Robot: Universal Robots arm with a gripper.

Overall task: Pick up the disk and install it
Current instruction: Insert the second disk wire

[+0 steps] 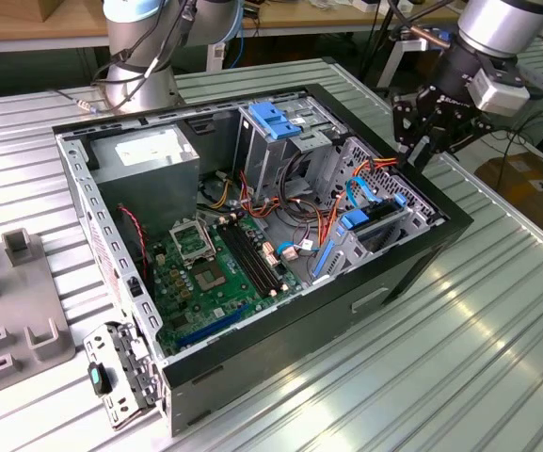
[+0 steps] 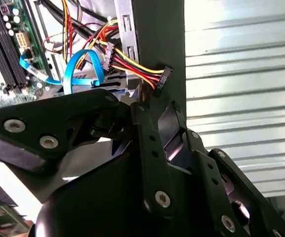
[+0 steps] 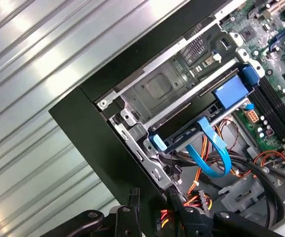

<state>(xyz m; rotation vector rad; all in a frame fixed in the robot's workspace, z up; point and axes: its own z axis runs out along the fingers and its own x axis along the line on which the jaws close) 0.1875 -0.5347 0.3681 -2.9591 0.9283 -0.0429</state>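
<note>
My end effector (image 1: 428, 132) hovers over the middle of one edge of the open computer case (image 1: 412, 259), on the exterior view's right, just above the case rim — holding nothing, its fingers apart. The disk (image 3: 182, 106) sits in the drive bay near that edge, silver metal flanked by blue frame edges, a blue data cable (image 3: 211, 153) looping beside it — the case rests on the ribbed metal surface (image 1: 459, 358).
</note>
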